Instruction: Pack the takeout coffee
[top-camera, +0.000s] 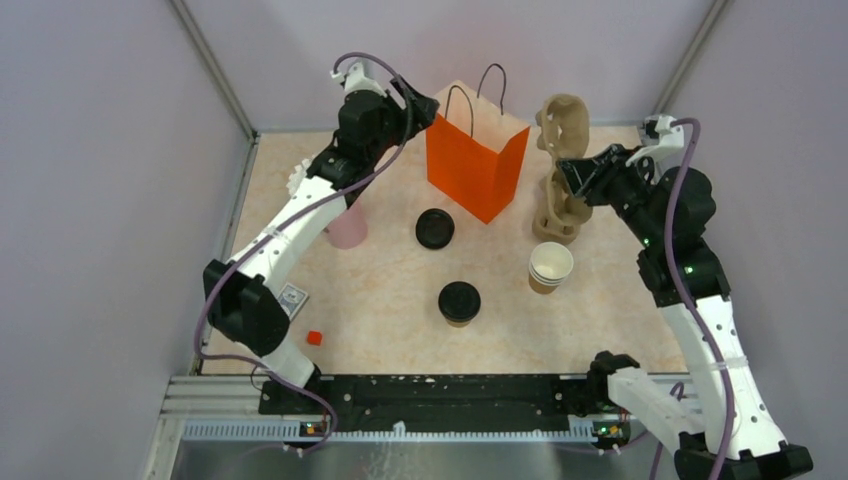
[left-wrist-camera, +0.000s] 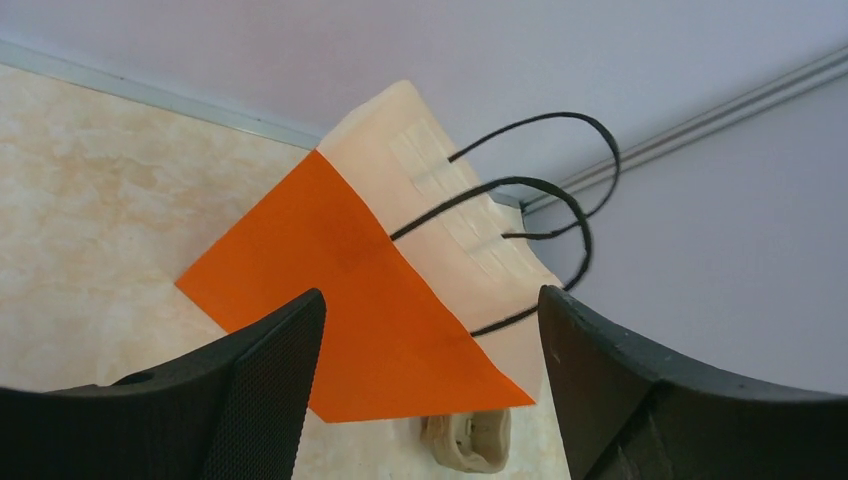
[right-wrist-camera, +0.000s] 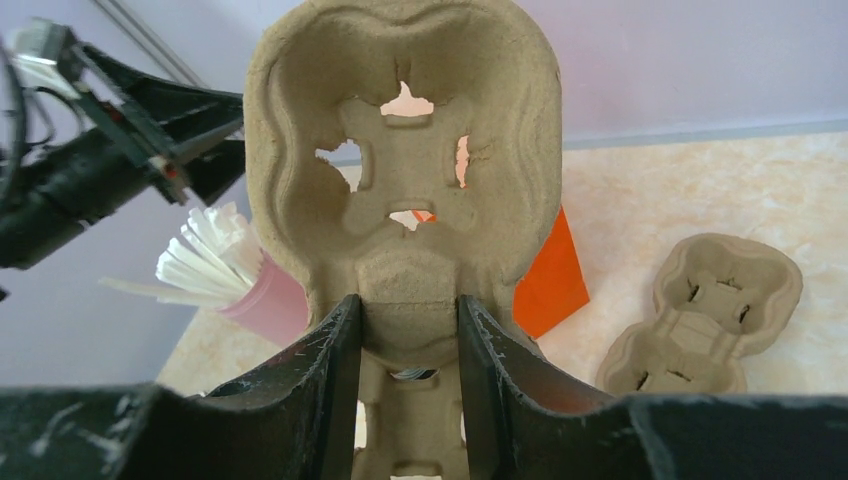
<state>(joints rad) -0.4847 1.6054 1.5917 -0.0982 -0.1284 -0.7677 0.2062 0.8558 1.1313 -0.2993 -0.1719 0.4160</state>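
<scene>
The takeout coffee (top-camera: 459, 303), a brown paper cup with a black lid, stands on the table in front of the middle, away from both grippers. The orange bag (top-camera: 477, 165) stands open at the back. My left gripper (top-camera: 424, 106) hovers at the bag's upper left corner. In the left wrist view this gripper (left-wrist-camera: 430, 300) is open, with the orange bag (left-wrist-camera: 340, 270) just ahead of its fingers. My right gripper (right-wrist-camera: 410, 305) is shut on the narrow waist of a pulp cup carrier (right-wrist-camera: 400, 130) (top-camera: 565, 120), held upright beside the bag.
A loose black lid (top-camera: 435, 228) lies in front of the bag. A stack of lidless cups (top-camera: 550, 266) stands at the right, more pulp carriers (top-camera: 556, 222) just behind it. A pink cup of stirrers (top-camera: 346, 225) stands left; a small red block (top-camera: 314, 338) lies front left.
</scene>
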